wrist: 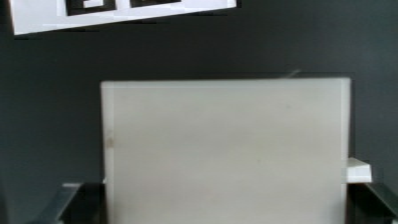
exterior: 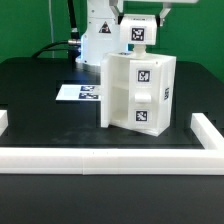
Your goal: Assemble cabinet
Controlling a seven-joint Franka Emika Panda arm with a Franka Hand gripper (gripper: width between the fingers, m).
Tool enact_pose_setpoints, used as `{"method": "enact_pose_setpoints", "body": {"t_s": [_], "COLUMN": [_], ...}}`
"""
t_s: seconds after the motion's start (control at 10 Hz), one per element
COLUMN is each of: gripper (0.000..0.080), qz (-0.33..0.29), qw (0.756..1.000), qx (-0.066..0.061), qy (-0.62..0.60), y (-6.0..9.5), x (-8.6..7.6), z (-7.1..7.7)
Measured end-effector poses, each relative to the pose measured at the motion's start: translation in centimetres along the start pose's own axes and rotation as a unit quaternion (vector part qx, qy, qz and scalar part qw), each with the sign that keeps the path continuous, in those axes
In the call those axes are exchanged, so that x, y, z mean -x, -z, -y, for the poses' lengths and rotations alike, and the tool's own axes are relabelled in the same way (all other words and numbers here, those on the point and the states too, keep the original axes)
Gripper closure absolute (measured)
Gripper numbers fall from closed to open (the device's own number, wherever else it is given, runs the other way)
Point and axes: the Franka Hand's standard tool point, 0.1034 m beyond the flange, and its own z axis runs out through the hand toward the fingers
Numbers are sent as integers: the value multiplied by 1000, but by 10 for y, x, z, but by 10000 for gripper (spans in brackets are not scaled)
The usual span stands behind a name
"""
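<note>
We see the cabinet (exterior: 138, 95) standing upright near the middle of the black table (exterior: 40, 110), just behind the front run of the border rail (exterior: 100, 158); the marker board (exterior: 80, 93) lies close by on the exterior view's left. A tagged white block (exterior: 138, 33) sits at the very top, right under the arm; we cannot tell whether it is seated on the body or only held there. In the wrist view the gripper (wrist: 214, 205) straddles a broad white face, with 1 dark finger (wrist: 63, 203) at each side; the jaws are spread wide, but we cannot tell whether they press on the plastic or stand just clear of it. We judge tipping to be the main risk; the body is tall on a narrow footprint, so a sideways pull or an off-centre push from above could rock it toward the rail. A 2nd risk is slip; smooth plastic between 2 thin fingers could twist if the hold is off-centre. A 3rd is misalignment; if the block is not square to the body, pressing down could jam it or skew the stack.
</note>
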Motion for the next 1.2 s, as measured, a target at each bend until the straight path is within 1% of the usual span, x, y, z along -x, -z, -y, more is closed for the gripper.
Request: {"method": "enact_pose_setpoints", "body": {"t_s": [0.3,1.2], "gripper": [236,235], "qz": [-4,-25], "qw": [1000,999], "qx": [1,1], "qy": [19,48], "y": [-5,-2], "x": [-7,-20], "z": [0,7]}}
